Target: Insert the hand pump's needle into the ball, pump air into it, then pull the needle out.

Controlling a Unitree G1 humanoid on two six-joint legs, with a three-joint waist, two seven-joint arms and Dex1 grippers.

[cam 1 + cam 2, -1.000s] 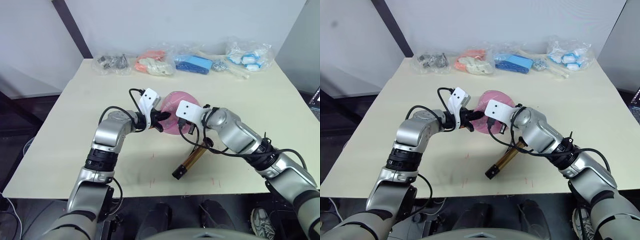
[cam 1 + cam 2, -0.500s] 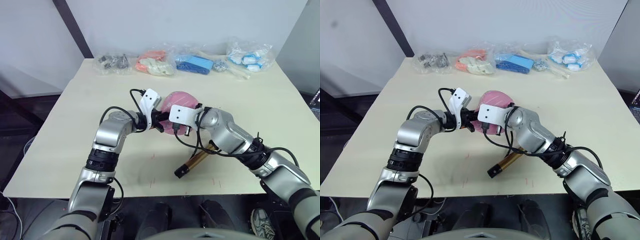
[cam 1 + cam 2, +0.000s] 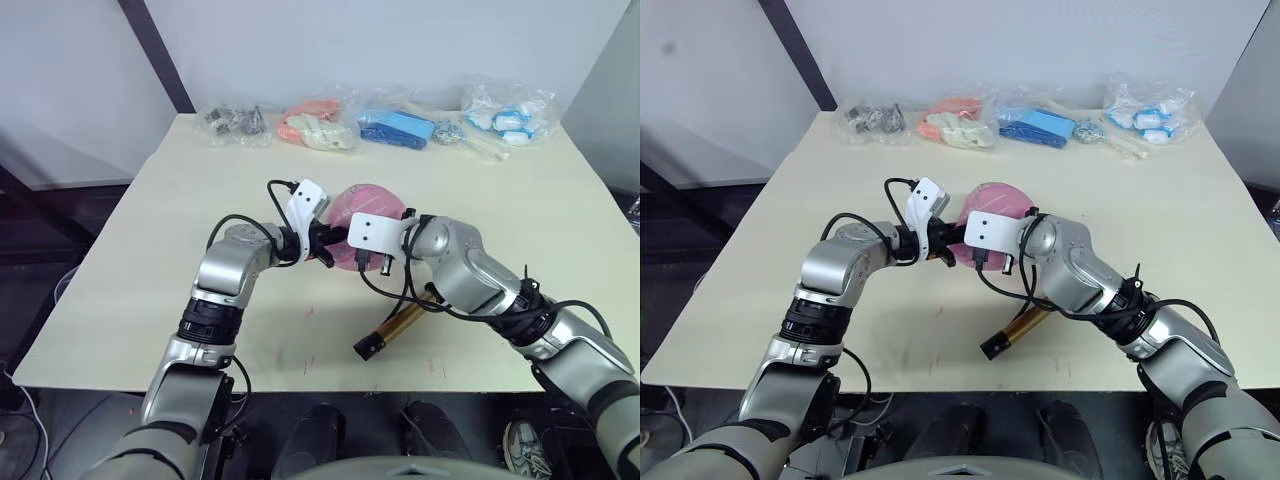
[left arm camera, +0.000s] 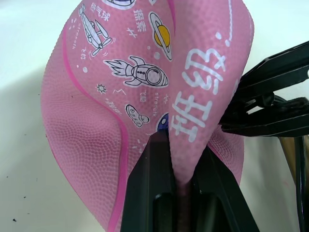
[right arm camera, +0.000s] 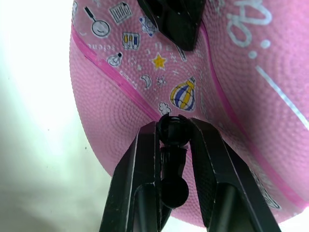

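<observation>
**Both grippers on the sagging ball at mid-table**

Pale cream tabletop (image 3: 130, 300) fills most of the head views, with a white wall and a dark diagonal post behind it at the top of the frame.

Nearest the lower edge, right of centre, the hand pump (image 3: 393, 328) lies on the tabletop, a gold-bronze cylinder set on a slant with its black end cap toward the bottom of the frame. Its thin black hose (image 3: 403, 296) loops upward from there toward the right gripper.

At the centre of the frame sits the ball (image 3: 368, 199), pink and dented, with cartoon prints of rockets and planets. The left gripper (image 3: 322, 246) meets it from the left side; in the left wrist view its two black fingers (image 4: 153, 179) are pinched tight on a fold of the ball's soft skin. The right gripper (image 3: 366, 262) comes in from the right and lower side, just beside the left one. In the right wrist view its fingers (image 5: 137, 174) are clamped on the small black fitting (image 5: 173, 140) at the hose tip, which is pressed up against the ball's surface beside a balloon print. The needle itself is too small to make out.

Along the far edge, across the top of the frame, lie several plastic bags (image 3: 320, 125) of small items in grey, orange, blue and white.
</observation>
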